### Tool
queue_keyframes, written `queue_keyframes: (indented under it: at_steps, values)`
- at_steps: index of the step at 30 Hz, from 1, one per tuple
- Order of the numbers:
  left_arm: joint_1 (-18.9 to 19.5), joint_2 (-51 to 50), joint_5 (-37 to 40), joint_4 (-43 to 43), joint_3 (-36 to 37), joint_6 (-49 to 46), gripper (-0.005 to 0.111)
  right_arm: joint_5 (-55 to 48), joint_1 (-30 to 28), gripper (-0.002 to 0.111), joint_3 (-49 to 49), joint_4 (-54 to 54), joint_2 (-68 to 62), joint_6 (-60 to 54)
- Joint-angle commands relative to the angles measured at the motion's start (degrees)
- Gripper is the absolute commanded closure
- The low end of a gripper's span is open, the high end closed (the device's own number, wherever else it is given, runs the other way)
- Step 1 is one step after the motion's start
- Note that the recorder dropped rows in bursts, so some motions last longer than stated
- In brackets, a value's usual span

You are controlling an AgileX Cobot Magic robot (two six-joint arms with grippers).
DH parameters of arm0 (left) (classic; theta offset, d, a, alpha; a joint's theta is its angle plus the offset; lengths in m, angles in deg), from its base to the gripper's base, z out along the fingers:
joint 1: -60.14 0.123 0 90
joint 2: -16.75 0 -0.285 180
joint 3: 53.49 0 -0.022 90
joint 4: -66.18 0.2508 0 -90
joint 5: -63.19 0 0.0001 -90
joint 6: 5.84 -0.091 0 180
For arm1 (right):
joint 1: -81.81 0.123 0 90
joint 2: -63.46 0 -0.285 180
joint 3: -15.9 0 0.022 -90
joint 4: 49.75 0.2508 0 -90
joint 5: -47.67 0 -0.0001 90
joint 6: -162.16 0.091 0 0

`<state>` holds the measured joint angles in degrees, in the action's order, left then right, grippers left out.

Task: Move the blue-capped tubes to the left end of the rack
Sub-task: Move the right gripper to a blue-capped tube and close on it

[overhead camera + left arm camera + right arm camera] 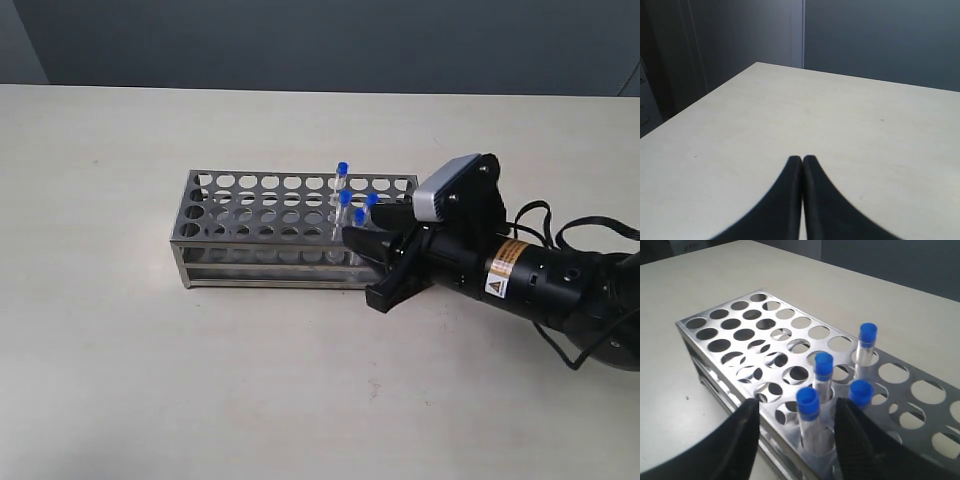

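The silver rack [260, 241] lies on the table, and several blue-capped tubes [345, 198] stand upright in holes toward its right end. In the right wrist view the nearest tube [807, 402] stands in the rack's [706, 334] front row, with others [823, 365] [860, 392] [867, 335] behind it. My right gripper [796, 407] [358, 268] is open. Its fingers straddle that nearest tube without touching it. The rack's left end holds only empty holes. My left gripper [802, 159] is shut on nothing, above bare table, and does not show in the exterior view.
The pale table [150, 380] stretches around the rack on every side. Its far edge [855, 75] meets a dark wall in the left wrist view. The right arm's black body and cables [560, 280] lie to the rack's right.
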<state>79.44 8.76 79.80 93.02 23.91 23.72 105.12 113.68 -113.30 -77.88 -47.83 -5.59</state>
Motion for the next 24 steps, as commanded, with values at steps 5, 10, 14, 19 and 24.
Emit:
queue_keyframes:
  at_steps: [5, 10, 14, 19, 24]
  values:
    - [0.11, 0.2, 0.12, 0.03, -0.18, 0.03, 0.106, -1.56, 0.19, 0.062, -0.79, 3.05, -0.15, -1.95]
    - [0.11, 0.2, 0.01, 0.03, -0.18, 0.03, 0.106, -1.67, 0.19, 0.062, -2.42, 2.54, -0.83, -1.81]
    - [0.11, 0.2, 0.01, 0.03, -0.18, 0.03, 0.106, -1.67, 0.19, 0.062, -2.56, 2.54, -2.15, -1.48]
    - [0.11, 0.2, 0.01, 0.03, -0.18, 0.03, 0.106, -1.67, 0.19, 0.062, -2.56, 2.3, -3.43, -0.6]
    - [0.11, 0.2, 0.01, 0.03, -0.18, 0.03, 0.106, -1.14, 0.19, 0.068, -2.56, 2.3, -4.04, -0.6]
